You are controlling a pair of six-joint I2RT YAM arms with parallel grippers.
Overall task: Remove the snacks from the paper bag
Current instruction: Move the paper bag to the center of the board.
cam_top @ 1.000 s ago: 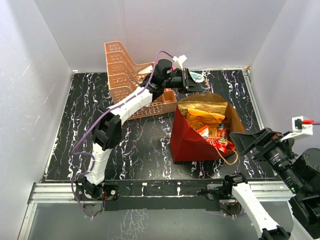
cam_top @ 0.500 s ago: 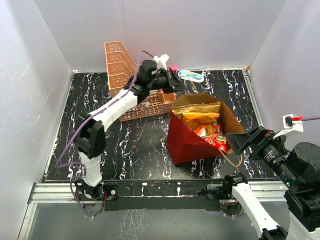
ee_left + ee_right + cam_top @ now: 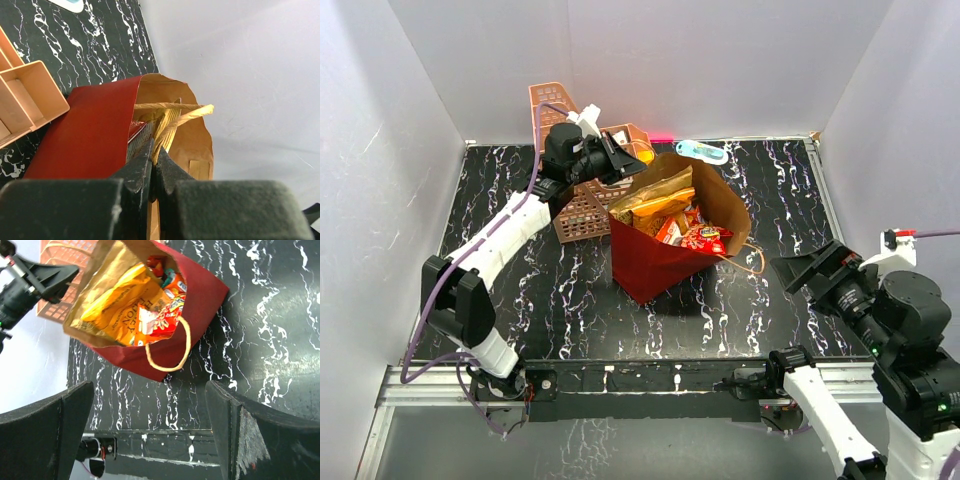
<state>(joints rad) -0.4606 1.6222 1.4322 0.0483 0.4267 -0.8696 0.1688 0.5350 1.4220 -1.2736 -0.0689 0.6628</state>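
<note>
Clamping the handle [image 3: 186, 116] of the paper bag [image 3: 650, 272], left gripper [image 3: 620, 160] drags it leftward; snacks [image 3: 692, 232] stay inside; right gripper [image 3: 805, 275] gapes.

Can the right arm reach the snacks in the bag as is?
Probably yes: the mouth of the paper bag gapes toward the open right gripper, snacks exposed, nothing between; the left gripper only pinches the far handle.

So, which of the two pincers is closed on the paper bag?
The left pincer: its jaws pinch a twine handle of the paper bag. The right pincer hangs wide open, apart from it.
</note>
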